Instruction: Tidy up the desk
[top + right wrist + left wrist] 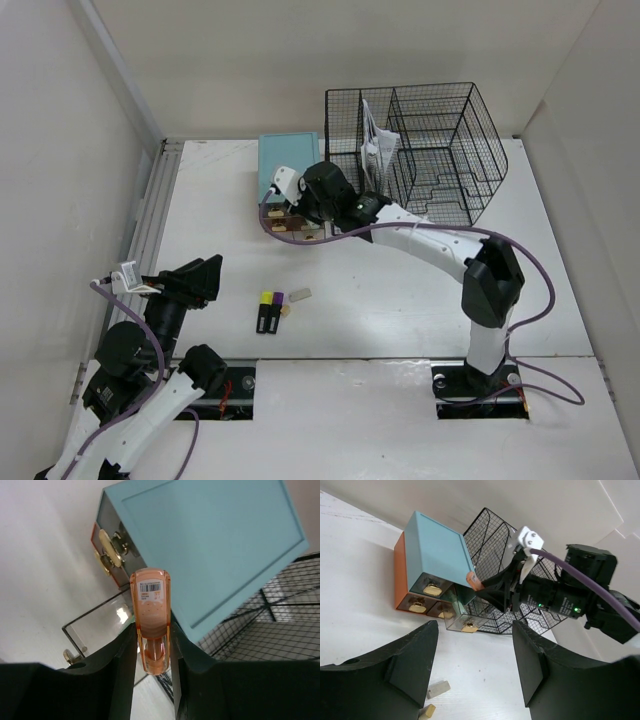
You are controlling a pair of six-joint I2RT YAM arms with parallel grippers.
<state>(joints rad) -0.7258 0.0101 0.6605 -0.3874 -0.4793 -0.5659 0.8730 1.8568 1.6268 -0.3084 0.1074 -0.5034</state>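
We see the desk point(400, 300), a wide white top with a grey rail point(150, 220) along its left side, lying beneath everything and filling the middle of the overhead view; at its far edge stands a black wire rack point(440, 150) with papers point(378, 140) upright in its left part; just left of the rack sits a drawer box point(437, 550) with a teal top and orange side, one clear drawer point(465, 620) pulled out at the front; the right gripper point(151, 645) reaches to the box's front corner, its fingers pinching an orange plastic piece point(150, 605) with a barcode label; the left gripper point(475, 670) hangs near the left edge, fingers spread wide around nothing; two markers point(268, 313) lie side by side near the desk's front edge, a small eraser point(300, 295) just beside them.
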